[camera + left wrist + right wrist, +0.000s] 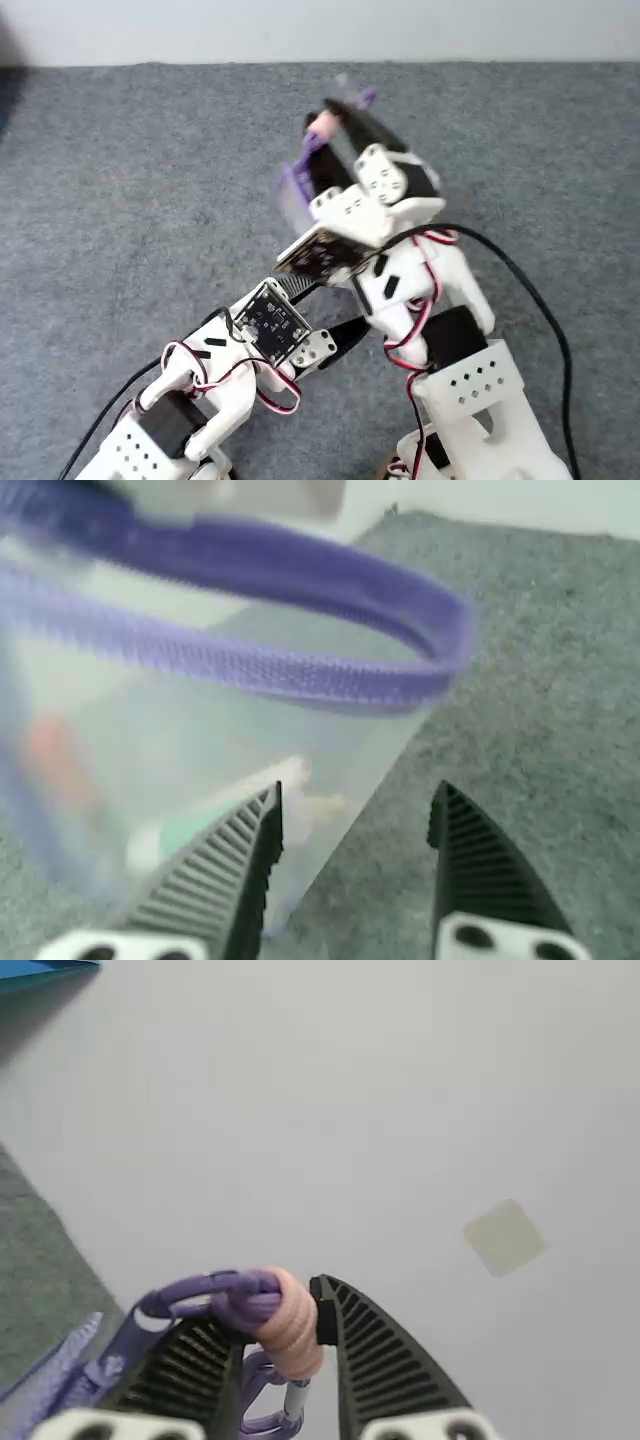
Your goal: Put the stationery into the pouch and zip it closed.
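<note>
The clear pouch (pixel 293 192) with a purple zipper band (pixel 300 575) hangs tilted above the grey mat. My right gripper (pixel 345 122) is shut on the pink loop (pixel 290 1332) at the purple zipper pull (pixel 235 1295), at the pouch's far end. In the left wrist view the pouch (pixel 150 740) hangs close, its mouth gaping. Inside it are blurred stationery pieces: something orange (pixel 50 750), something green (pixel 185 832) and something pale (pixel 292 776). My left gripper (pixel 355 792) is open just below the pouch's corner. One finger (pixel 225 865) overlaps the clear wall.
Grey carpet-like mat (pixel 120 200) covers the table up to a white wall (pixel 300 30) at the back. The two arms cross near the middle, the right arm's wrist (pixel 400 280) above the left arm's camera board (pixel 275 320). Cables (pixel 540 310) trail on the right.
</note>
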Tool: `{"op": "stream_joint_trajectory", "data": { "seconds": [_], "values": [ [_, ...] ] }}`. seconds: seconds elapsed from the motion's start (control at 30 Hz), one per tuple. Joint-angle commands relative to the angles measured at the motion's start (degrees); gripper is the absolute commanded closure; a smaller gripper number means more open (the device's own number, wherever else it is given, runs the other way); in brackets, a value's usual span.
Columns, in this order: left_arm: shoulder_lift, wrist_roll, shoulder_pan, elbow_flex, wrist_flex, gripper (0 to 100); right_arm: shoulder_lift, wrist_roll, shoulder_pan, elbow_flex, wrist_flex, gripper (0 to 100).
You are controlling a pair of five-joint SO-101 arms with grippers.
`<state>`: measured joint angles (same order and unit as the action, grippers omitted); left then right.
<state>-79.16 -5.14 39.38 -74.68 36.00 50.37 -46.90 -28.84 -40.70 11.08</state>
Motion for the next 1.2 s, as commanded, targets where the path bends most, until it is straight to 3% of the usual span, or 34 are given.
{"op": "stream_joint_trajectory", "data": {
  "seconds": [0.0,0.23,0.37,0.57,0.9,1.17],
  "values": [
    [-0.2,-0.4,-0.4,-1.0,-5.5,79,2.6,1.1,-3.5,4.1,4.5,99.1],
    [-0.2,-0.3,-4.0,-5.4,-11.8,84,2.9,6.0,-4.0,4.4,9.5,99.1],
    [-0.7,-0.4,-6.2,-6.5,-10.6,84,4.4,7.7,-4.0,4.2,14.0,99.1],
    [-0.8,-0.3,-7.0,5.8,5.0,84,8.7,8.4,-3.8,4.0,27.9,99.1],
    [-0.8,-0.3,-7.0,31.2,35.0,84,12.6,8.4,-3.7,-2.9,28.9,99.1],
    [-0.8,-0.6,-7.5,41.3,44.0,84,12.8,8.1,-3.8,-3.9,26.8,99.1]
  ]
}}
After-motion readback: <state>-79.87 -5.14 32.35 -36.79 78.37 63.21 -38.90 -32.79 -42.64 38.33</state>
